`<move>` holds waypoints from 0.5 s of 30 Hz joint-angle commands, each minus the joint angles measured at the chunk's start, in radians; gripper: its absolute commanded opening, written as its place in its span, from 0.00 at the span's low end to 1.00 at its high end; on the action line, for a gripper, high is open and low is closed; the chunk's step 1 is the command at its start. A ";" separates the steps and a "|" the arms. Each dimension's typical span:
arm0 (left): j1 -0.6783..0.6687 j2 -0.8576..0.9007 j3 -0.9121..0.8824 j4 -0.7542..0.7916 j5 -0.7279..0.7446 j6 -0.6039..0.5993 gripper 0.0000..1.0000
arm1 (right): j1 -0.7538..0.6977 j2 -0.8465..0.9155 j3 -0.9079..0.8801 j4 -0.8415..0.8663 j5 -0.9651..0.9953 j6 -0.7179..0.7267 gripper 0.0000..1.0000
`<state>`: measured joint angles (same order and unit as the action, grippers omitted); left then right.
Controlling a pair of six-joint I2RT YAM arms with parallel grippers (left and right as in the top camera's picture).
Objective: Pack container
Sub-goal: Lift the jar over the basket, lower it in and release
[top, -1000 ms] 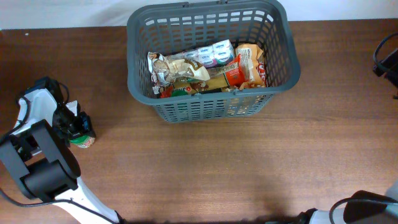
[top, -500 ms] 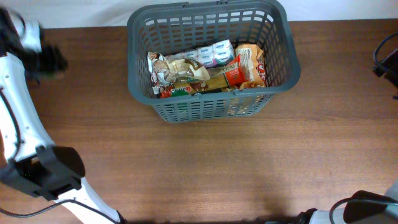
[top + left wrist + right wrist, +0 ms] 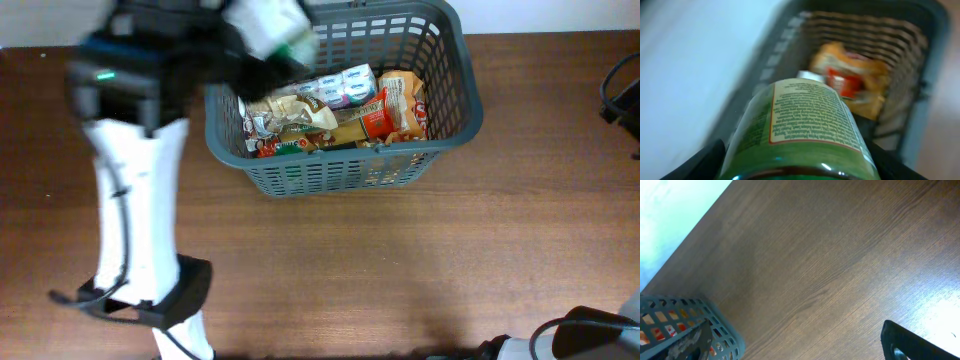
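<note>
Left arm base stands on the bench [image 3: 400,260] at front left. The arm rises white and reaches over the container's left rear corner, all of it blurred in the overhead view.

My left hand [image 3: 268,35] is clamped on a green-labelled can [image 3: 810,130], with a dark finger [image 3: 697,162] showing on either side of it in the wrist view. The can's long axis runs away from the wrist camera, its far end aimed into the container. The label has a cream panel of small dark print, too smeared to read.

The container [image 3: 345,172] sits at the rear middle of the bench, open side up, with its long axis running left to right across the bench. Its slotted walls are upright.

Inside, left to right:
- a silvery-beige bag [image 3: 285,110]
- a white-and-blue pack [image 3: 345,85]
- a red-and-orange packet [image 3: 392,108]

There is printing on all three, none of it legible.

Right wrist view shows bare wood, with one corner of the container [image 3: 715,330] at lower left. The dark fingers of my right hand [image 3: 910,342] show at lower left and lower right, so I can tell that they are wide apart.
</note>
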<state>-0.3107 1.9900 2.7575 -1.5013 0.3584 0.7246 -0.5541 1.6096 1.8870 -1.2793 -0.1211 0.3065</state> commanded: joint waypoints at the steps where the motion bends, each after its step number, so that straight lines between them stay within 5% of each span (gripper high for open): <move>1: -0.086 0.063 -0.057 -0.022 -0.111 0.145 0.02 | -0.003 0.003 0.008 0.000 -0.002 -0.002 0.99; 6: -0.119 0.124 -0.125 -0.108 -0.279 0.145 0.02 | -0.003 0.003 0.008 0.000 -0.002 -0.002 0.99; 15: -0.068 0.190 -0.274 -0.143 -0.284 0.145 0.02 | -0.003 0.003 0.008 0.000 -0.002 -0.002 0.99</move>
<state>-0.4068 2.1674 2.5164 -1.6424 0.0925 0.8497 -0.5541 1.6096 1.8870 -1.2793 -0.1211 0.3065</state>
